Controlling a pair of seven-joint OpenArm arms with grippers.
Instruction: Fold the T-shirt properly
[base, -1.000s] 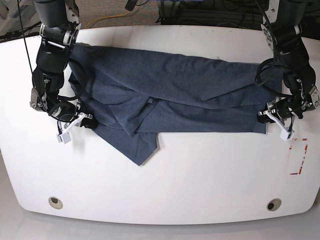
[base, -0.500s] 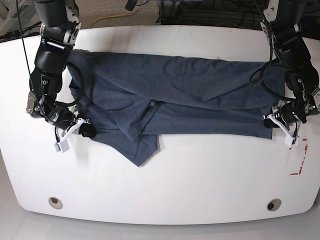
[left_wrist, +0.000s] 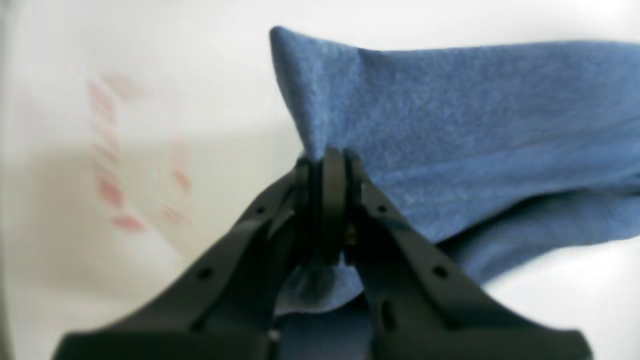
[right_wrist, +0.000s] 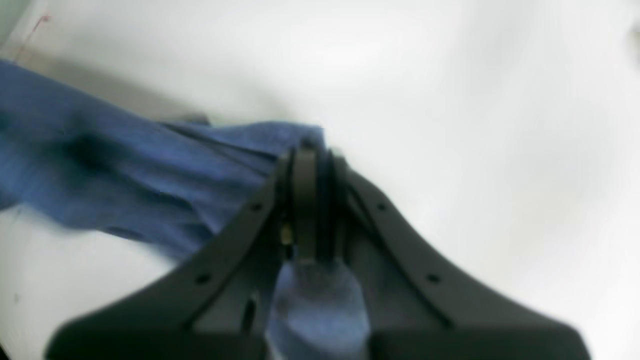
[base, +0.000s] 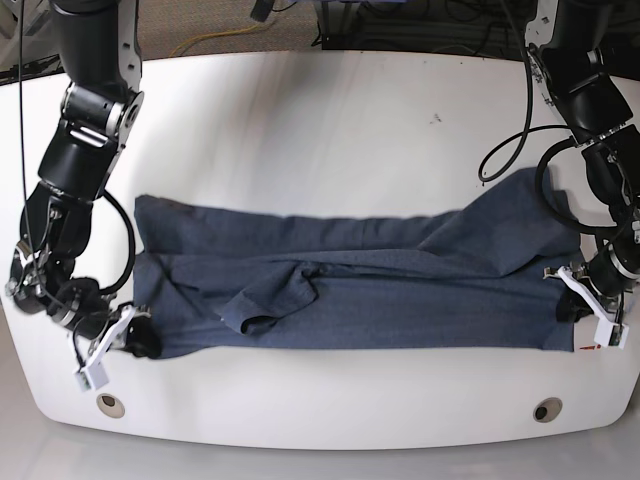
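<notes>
The T-shirt (base: 400, 300) is soft, matt, heathered navy cloth with a fine fuzzy nap, seen close in the left wrist view. The counter (base: 320, 130) is smooth, faintly glossy white. Both grippers' jaws look like matt black plastic.

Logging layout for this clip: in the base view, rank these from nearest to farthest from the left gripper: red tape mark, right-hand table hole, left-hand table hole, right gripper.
1. Red tape mark, beside the left gripper.
2. Right-hand hole, front edge.
3. Right gripper and left-hand hole, far side: too close to call.

1 T-shirt (base: 400, 300), 2 hands: left (base: 590, 315), right (base: 115, 345), 1 table (base: 320, 130)
</notes>
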